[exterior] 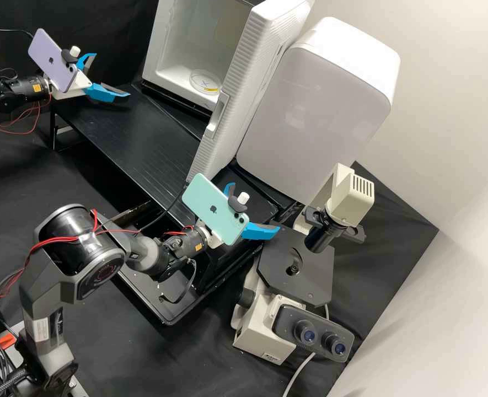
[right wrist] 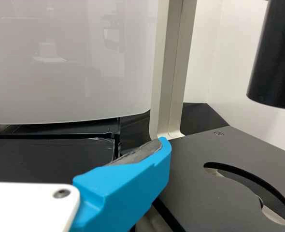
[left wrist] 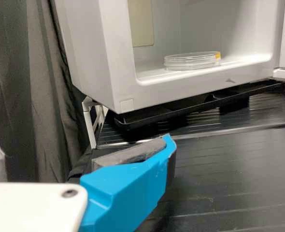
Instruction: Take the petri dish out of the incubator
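The left end effector (exterior: pixel 110 76) hung just above the black surface (exterior: pixel 139 138), its blue fingers (left wrist: pixel 133 188) spread apart with nothing between them; the grey pad of the nearer finger lay bare. Ahead of it and a little higher stood the white incubator (exterior: pixel 172 38), raised on a low black tray (left wrist: pixel 181 113). The incubator door (exterior: pixel 249 82) was swung wide open on the side away from this end effector. The petri dish (exterior: pixel 205 81) sat flat on the floor of the chamber, close to the front lip, lid on, with a yellow mark at its rim. It was well apart from the left end effector's fingertips and untouched by either arm.

The right end effector (exterior: pixel 255 212) was farther from the dish, beyond the open door and near the front corner of the surface. It was open too, gripping nothing, with one blue finger (right wrist: pixel 128 193) showing a free pad. Just beyond its tip lay the black stage (right wrist: pixel 220 164) of a microscope (exterior: pixel 288 325), with the dark condenser (right wrist: pixel 275 53) hanging above the stage. A tall white closed cabinet (exterior: pixel 321 99) rose ahead of this end effector, beside the microscope's cream pillar (right wrist: pixel 169 72).
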Tool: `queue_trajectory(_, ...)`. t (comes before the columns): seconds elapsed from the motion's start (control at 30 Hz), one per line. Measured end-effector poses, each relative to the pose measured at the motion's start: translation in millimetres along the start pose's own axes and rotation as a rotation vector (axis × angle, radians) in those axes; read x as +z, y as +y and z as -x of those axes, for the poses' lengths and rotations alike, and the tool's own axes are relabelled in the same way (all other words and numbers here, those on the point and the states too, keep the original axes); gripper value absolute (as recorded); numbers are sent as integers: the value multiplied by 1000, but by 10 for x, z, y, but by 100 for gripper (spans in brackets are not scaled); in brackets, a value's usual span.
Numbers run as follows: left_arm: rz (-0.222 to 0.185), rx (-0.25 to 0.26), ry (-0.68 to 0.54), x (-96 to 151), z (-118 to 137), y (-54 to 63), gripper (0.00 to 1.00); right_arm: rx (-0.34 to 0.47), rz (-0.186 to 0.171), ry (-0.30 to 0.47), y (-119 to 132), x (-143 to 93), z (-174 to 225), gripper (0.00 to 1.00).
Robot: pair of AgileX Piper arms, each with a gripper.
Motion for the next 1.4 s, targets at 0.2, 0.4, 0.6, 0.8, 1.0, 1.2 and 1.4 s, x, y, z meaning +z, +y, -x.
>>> queue_trajectory(0.2, 0, 0, 0, 0, 0, 0, 100, 0, 0, 0, 0, 0, 0, 100)
queue_trajectory(0.4, -2, -1, -8, 8, 0, -1, 100, 0, 0, 0, 0, 0, 0, 100)
queue_trajectory(0.6, 56, -6, -78, 133, -27, 10, 100, 0, 0, 0, 0, 0, 0, 100)
queue_trajectory(0.8, 25, -20, -164, 427, -107, 62, 100, 0, 0, 0, 0, 0, 0, 100)
queue_trajectory(1.0, -51, -16, -195, 589, -280, 122, 100, 0, 0, 0, 0, 0, 0, 100)
queue_trajectory(1.2, -53, -54, -220, 757, -502, 138, 100, 0, 0, 0, 0, 0, 0, 100)
queue_trajectory(1.4, -83, -90, -290, 965, -637, 157, 100, 0, 0, 0, 0, 0, 0, 100)
